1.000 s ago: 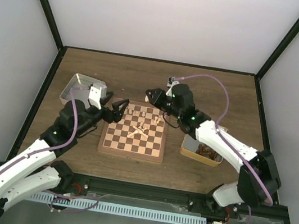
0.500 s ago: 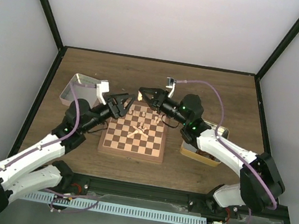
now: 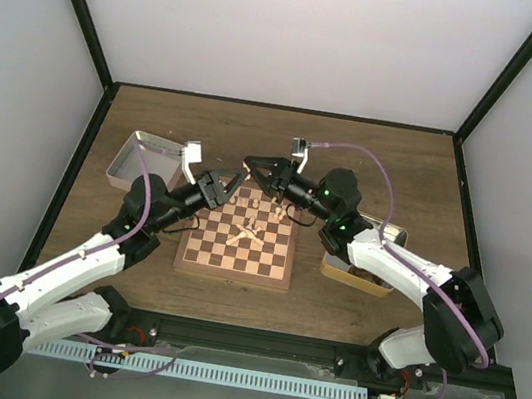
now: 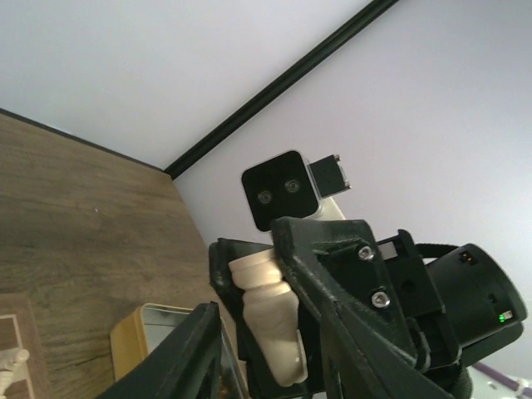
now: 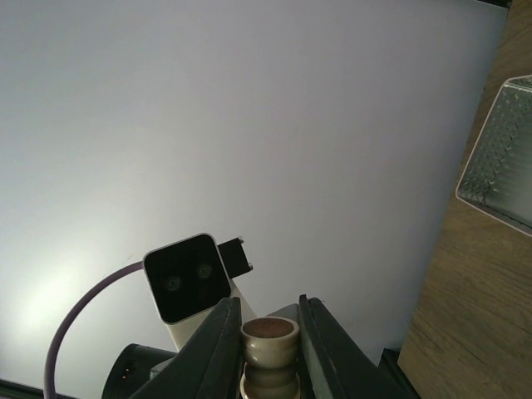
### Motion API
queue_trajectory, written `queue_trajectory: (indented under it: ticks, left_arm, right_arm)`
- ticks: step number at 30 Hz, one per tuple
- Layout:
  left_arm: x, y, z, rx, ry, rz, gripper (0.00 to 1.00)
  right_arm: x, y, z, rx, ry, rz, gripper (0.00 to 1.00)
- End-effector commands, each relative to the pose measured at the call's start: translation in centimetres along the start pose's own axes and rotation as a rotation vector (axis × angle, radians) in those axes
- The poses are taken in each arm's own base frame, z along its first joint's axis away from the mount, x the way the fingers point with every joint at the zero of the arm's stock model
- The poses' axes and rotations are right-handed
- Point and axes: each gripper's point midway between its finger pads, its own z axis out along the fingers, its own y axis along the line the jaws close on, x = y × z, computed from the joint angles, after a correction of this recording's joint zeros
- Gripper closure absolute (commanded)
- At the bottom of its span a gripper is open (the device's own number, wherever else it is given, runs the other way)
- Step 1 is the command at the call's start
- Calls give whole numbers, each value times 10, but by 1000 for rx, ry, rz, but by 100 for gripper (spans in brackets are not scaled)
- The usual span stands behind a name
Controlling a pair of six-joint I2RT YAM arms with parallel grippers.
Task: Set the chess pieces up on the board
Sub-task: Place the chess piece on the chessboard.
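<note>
Right fingers (image 5: 223, 342) around smooth, turned cream chess piece (image 5: 268, 356), brown-ended

metal tray (image 3: 132, 152) — table's left | tan tray (image 3: 355, 277) — right, dark contents

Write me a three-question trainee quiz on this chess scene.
1. True or false: the right claw is empty.
2. In the top view, the left claw and the right claw come together nearest to: A) the far edge of the board; B) the left tin; C) the table's near edge.
3. Fill in: the mid-board pieces are ___ (standing or lying).

Key: 1 false, it grips a cream piece. 2 A. 3 lying.
</note>
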Motion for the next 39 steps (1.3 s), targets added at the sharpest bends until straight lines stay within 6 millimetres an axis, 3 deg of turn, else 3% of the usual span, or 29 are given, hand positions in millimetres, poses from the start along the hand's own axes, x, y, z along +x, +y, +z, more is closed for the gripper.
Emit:
queue_trajectory:
  ticks: [1,4,13,22,34,37,39]
  left_arm:
    - [-2,-8,0,36,-5,11,67]
    - [2,-5,1,30,11,6,72]
    - [18,-7,8,75,98,-87,73]
    - [8,-7,1,44,46,-42,95]
    - [2,-10,-10,-4,40,57,96]
    - [9,-13,-9,-3,103,115,96]
    - [18,-14,-7,-11,184,193,96]
  right_arm:
    - [-1,7,4,-24,14,-17,81]
    - [-2,4,3,-11,1,-26,81]
    - [-5,2,1,8,-18,-56,81]
    - [-5,-5,-4,36,-34,-52,81]
    - [-5,-14,-18,98,-70,-103,83]
    - [-3,-7,-20,101,-44,-167,75]
    - [-1,1,-23,99,-9,-234,63]
